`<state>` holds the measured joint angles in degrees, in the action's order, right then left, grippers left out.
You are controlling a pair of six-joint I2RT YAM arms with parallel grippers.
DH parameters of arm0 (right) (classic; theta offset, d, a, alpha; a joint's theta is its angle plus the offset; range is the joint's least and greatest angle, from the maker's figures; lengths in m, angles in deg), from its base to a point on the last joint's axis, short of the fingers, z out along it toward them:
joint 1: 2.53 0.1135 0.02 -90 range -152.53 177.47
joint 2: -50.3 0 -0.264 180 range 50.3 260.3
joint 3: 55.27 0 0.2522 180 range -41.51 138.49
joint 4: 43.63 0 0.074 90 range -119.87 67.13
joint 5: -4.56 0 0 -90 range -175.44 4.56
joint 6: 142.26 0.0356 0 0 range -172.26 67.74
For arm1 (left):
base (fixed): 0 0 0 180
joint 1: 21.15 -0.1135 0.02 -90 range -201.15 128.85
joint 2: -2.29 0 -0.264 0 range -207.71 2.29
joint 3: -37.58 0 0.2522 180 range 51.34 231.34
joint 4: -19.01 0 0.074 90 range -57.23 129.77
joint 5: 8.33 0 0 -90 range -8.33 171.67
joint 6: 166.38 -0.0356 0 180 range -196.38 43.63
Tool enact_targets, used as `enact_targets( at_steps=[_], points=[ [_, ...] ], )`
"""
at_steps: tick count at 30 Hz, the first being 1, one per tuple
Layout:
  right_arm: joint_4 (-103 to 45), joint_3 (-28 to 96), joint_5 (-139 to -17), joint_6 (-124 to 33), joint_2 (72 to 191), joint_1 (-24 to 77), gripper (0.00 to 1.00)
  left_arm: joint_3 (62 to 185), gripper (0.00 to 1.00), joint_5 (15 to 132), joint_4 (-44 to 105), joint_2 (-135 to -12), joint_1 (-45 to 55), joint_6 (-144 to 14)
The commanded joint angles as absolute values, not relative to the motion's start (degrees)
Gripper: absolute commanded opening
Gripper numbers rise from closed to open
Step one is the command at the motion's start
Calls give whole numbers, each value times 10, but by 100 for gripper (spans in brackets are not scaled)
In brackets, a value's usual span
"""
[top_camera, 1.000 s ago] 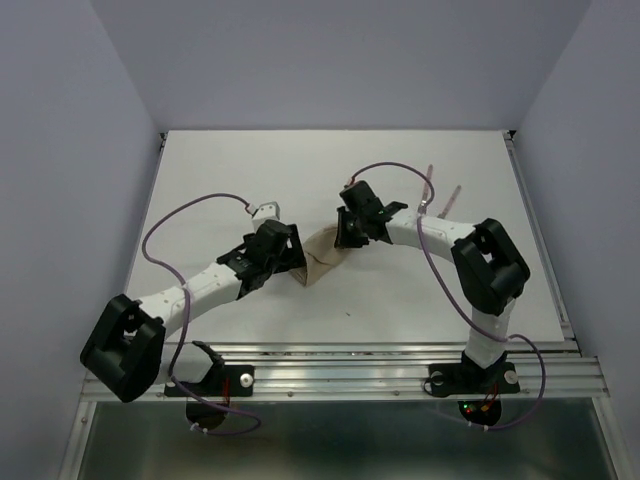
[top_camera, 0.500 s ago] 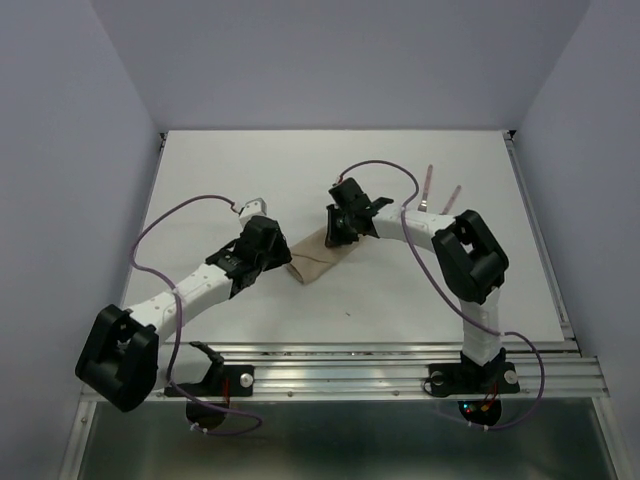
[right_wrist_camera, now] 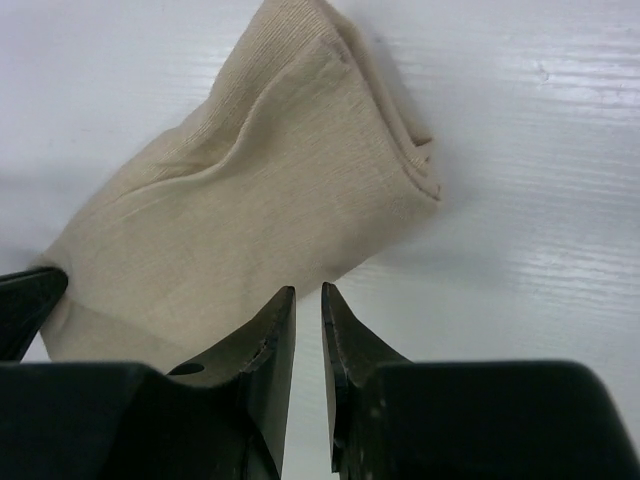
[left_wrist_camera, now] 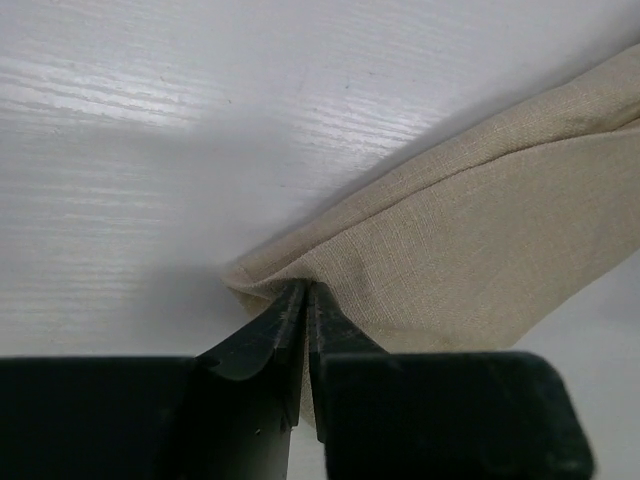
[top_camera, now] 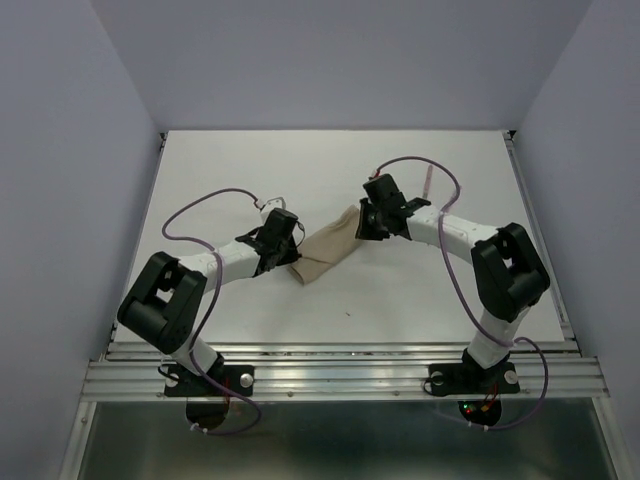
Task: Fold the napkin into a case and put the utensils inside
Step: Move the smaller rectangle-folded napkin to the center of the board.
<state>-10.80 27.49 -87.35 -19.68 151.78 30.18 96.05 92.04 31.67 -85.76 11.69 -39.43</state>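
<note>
The tan napkin (top_camera: 325, 250) lies folded into a narrow strip on the white table (top_camera: 240, 165), running from near left to far right. My left gripper (top_camera: 290, 258) is at its near-left end. In the left wrist view the left gripper (left_wrist_camera: 305, 290) is shut on the napkin (left_wrist_camera: 480, 260), with the cloth's folded edge pinched at the tips. My right gripper (top_camera: 368, 225) is at the far-right end. In the right wrist view the right gripper (right_wrist_camera: 308, 292) shows a narrow gap with bare table in it, beside the napkin (right_wrist_camera: 240, 220). One pinkish-red utensil (top_camera: 428, 183) lies beyond the right arm.
Purple cables (top_camera: 200, 205) loop over both arms. The table's right edge has a metal rail (top_camera: 540, 230). A black tip of the left gripper (right_wrist_camera: 25, 300) shows at the napkin's far end in the right wrist view.
My left gripper has closed onto the napkin's near-left end. My right gripper has moved right and farther back, and more of the napkin's far-right end now shows.
</note>
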Motion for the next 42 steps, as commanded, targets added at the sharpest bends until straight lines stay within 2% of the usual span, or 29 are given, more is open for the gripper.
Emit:
enact_targets(
  at_steps=[1, 7, 13, 16, 20, 26, 30, 37, 42],
  points=[
    [-122, 299, -884, -217, 1534, 284, 22, 952, 16, 895, 289, -858, 115, -395],
    [-120, 371, -868, -248, 1616, 256, 22, 896, 15, 850, 279, -815, 143, -369],
    [-112, 437, -839, -297, 1687, 256, 22, 895, 15, 820, 272, -802, 257, -312],
    [-96, 473, -804, -338, 1684, 256, 20, 915, 15, 785, 249, -796, 303, -281],
    [-105, 460, -797, -361, 1622, 256, 21, 932, 17, 783, 249, -750, 309, -274],
    [-106, 400, -787, -349, 1531, 256, 23, 975, 18, 789, 314, -684, 245, -324],
    [-106, 321, -787, -307, 1459, 271, 22, 987, 17, 793, 343, -660, 152, -348],
    [-125, 174, -803, -234, 1400, 368, 22, 1028, 15, 777, 356, -720, 100, -374],
    [-163, 93, -791, -197, 1402, 384, 21, 1035, 15, 760, 343, -764, 94, -374]
  ],
)
